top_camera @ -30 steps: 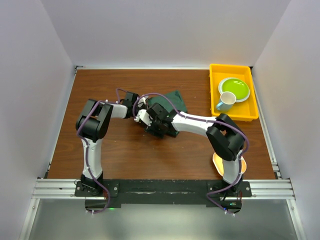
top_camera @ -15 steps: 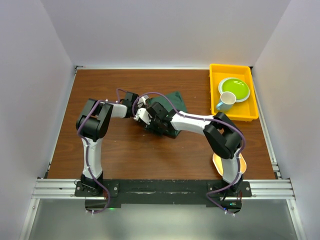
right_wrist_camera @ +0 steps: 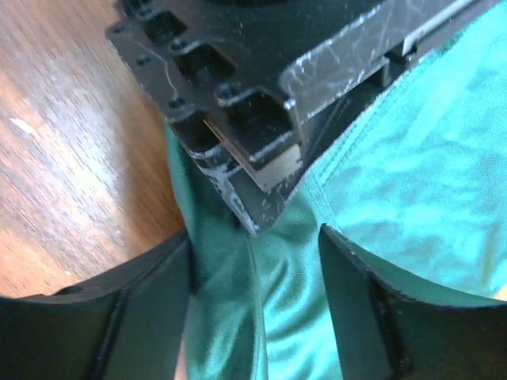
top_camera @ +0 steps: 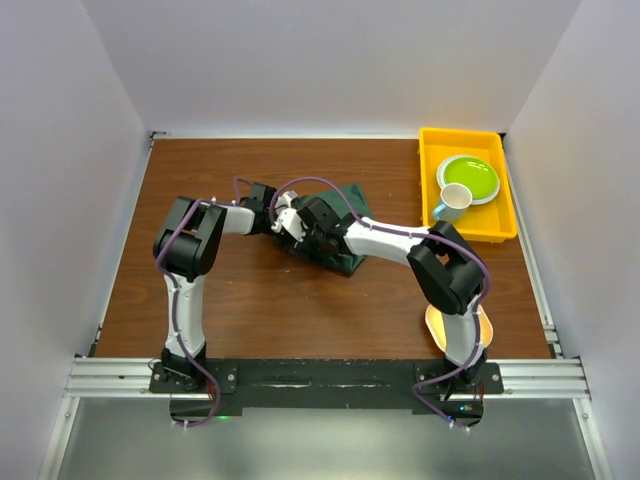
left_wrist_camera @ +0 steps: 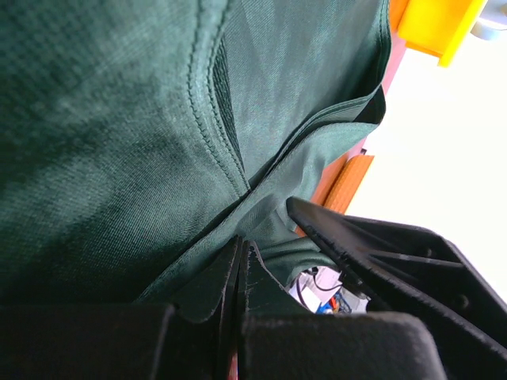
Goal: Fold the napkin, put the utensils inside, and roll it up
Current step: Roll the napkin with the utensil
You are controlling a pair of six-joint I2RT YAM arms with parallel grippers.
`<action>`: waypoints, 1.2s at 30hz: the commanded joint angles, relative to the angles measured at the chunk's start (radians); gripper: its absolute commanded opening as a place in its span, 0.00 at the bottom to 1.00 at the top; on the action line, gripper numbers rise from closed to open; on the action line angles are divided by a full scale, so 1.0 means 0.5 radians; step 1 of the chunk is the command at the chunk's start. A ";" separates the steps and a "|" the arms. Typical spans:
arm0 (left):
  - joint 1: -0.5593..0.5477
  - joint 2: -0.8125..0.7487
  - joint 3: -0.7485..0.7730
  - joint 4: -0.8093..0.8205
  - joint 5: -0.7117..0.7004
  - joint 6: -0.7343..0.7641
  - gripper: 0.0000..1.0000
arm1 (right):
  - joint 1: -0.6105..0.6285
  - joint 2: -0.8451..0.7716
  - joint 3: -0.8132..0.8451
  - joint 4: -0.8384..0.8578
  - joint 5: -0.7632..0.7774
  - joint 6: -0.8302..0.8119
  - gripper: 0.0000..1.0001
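Dark green cloth napkin [top_camera: 355, 198] mid brown wood desk [top_camera: 250, 300], fold step: L gripper [left_wrist_camera: 238, 265] jaws pinch its hem, R gripper [right_wrist_camera: 255, 257] jaws wide astride it, next prob. close & drag.

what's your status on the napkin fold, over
left fingers shut on napkin edge. right fingers open, straddling a fold. spoon not in view. nothing blocking, both wrists crowded close over the cloth.
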 commanded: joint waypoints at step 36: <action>0.024 0.152 -0.104 -0.270 -0.313 0.160 0.00 | 0.189 0.025 0.002 -0.239 0.208 0.038 0.54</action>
